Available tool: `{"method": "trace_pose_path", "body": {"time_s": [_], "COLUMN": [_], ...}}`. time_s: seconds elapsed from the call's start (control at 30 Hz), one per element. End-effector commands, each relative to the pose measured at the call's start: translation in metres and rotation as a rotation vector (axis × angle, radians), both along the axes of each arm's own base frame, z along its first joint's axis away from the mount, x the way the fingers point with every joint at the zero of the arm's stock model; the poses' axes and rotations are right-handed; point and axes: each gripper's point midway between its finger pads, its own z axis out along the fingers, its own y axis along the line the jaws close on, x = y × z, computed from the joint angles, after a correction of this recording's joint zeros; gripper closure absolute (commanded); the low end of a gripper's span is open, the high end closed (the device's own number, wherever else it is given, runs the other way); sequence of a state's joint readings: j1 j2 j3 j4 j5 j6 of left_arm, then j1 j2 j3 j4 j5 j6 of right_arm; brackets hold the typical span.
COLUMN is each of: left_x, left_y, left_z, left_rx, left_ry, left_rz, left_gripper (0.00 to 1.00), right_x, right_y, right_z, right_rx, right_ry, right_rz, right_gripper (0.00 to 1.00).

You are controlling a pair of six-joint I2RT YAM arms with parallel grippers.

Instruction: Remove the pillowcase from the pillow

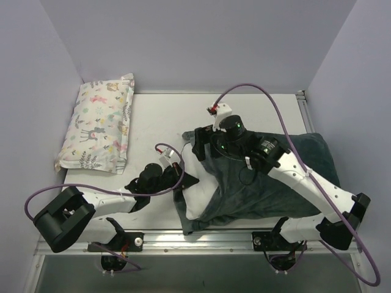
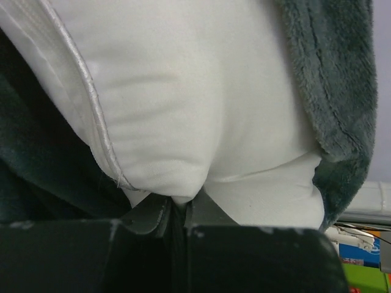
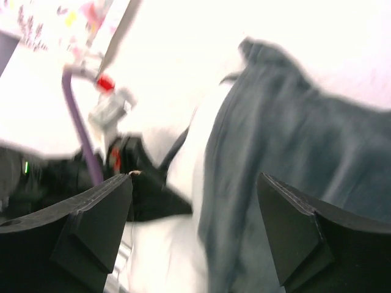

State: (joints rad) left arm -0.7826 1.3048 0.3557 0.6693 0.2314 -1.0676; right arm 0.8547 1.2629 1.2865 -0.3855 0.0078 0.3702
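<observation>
Pretty early days here, I'd say. The grey-green pillowcase (image 1: pixel 244 198) covers most of the pillow (image 1: pixel 197 198), and only the white end pokes out of the opening on the left. My left end effector (image 2: pixel 179 204) is clamped on a corner of that bare end. My right end effector (image 3: pixel 194 183) hangs over the pillowcase near the opening, fingers spread, gripping nothing. Left to do: grab the fabric and drag it off to the right while the pillow's pinned. Room-wise: plain pale walls (image 1: pixel 183 36), a white tabletop (image 1: pixel 159 116) with the bundle on its right half, and a smaller animal-print pillow (image 1: pixel 98 125) parked at the far left, well apart.
</observation>
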Motion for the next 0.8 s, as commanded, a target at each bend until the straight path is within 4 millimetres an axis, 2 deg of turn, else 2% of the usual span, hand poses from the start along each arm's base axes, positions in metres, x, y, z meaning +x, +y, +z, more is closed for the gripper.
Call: {"method": "trace_pose_path", "body": {"time_s": [0.0,0.03,0.07,0.1,0.13,0.2,0.3,0.33,0.4,0.43,0.47,0.53,0.57,0.6,0.67,0.7,0.77], "left_x": [-0.019,-0.019,-0.020,-0.021,-0.022,-0.021,-0.021,-0.022,-0.022,-0.024,-0.024,-0.025,-0.026,-0.025,-0.029,-0.028,-0.032], "left_y": [0.006,0.008,0.009,0.010,0.011,0.013,0.015,0.015,0.015,0.015,0.014,0.016,0.015,0.015,0.017,0.019,0.024], "left_z": [-0.017,-0.015,-0.015,-0.014,-0.014,-0.013,-0.014,-0.014,-0.012,-0.010,-0.008,-0.007,-0.004,0.002,0.003,0.011,0.010], "left_rx": [0.051,0.046,0.043,0.040,0.042,0.045,0.056,0.055,0.052,0.051,0.052,0.073,0.073,0.063,0.081,0.075,0.103], "left_ry": [0.015,0.014,0.013,0.007,0.010,0.005,0.000,0.002,-0.001,-0.002,-0.008,-0.011,-0.015,-0.030,-0.025,-0.047,-0.048], "left_rz": [-0.034,-0.026,-0.019,-0.017,-0.013,-0.007,0.003,0.004,0.008,0.007,0.007,0.014,0.013,0.022,0.022,0.043,0.052], "left_gripper": [1.00,1.00,1.00,1.00,1.00,1.00,1.00,1.00,1.00,1.00,1.00,1.00,1.00,1.00,1.00,1.00,1.00], "right_x": [0.039,0.058,0.067,0.071,0.077,0.074,0.082,0.086,0.090,0.091,0.091,0.099,0.103,0.106,0.117,0.122,0.133], "right_y": [-0.020,-0.026,-0.021,-0.031,-0.028,-0.027,-0.026,-0.027,-0.030,-0.030,-0.031,-0.040,-0.045,-0.051,-0.071,-0.079,-0.099], "right_z": [-0.002,-0.007,-0.008,-0.019,-0.032,-0.048,-0.073,-0.093,-0.107,-0.123,-0.129,-0.139,-0.140,-0.141,-0.136,-0.135,-0.129], "right_rx": [-0.183,-0.254,-0.273,-0.334,-0.379,-0.412,-0.493,-0.540,-0.563,-0.575,-0.584,-0.624,-0.627,-0.630,-0.616,-0.613,-0.595], "right_ry": [-0.042,-0.022,-0.028,0.008,0.031,0.082,0.128,0.162,0.209,0.253,0.267,0.275,0.274,0.277,0.286,0.285,0.284], "right_rz": [-0.110,-0.150,-0.157,-0.170,-0.155,-0.126,-0.119,-0.122,-0.119,-0.105,-0.101,-0.131,-0.162,-0.182,-0.248,-0.277,-0.343], "right_gripper": [0.14,0.14,0.15,0.15,0.14,0.12,0.09,0.09,0.13,0.16,0.20,0.47,0.69,0.76,0.89,0.91,0.99]}}
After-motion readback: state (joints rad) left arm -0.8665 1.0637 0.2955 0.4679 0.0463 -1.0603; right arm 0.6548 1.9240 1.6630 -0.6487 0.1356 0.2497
